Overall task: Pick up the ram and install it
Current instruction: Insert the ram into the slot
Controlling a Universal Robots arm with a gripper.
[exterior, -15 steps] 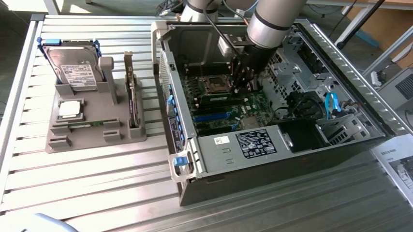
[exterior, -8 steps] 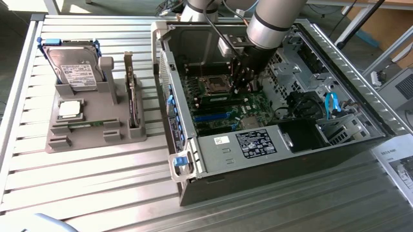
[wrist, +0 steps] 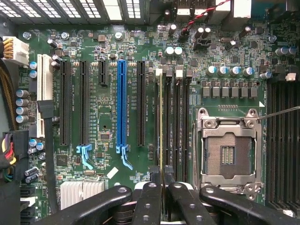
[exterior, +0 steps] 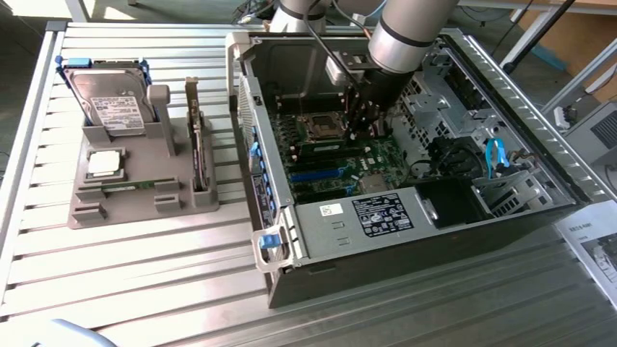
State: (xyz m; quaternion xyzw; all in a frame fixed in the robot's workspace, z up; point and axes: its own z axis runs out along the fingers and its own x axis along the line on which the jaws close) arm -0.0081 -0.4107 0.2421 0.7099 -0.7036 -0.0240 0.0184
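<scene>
The pincer (wrist: pixel 161 183), nearly closed, grips the ram (wrist: pixel 161 122) edge-on over the memory slots (wrist: pixel 176 117) beside the CPU socket (wrist: pixel 227 152). Slight misalignment could jam it against a slot wall.

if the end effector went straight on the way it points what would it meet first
The ram gripped in the end effector would arrive first, meeting the black memory slots beside the empty processor socket. How close it is, and which slot exactly, I cannot tell.
</scene>
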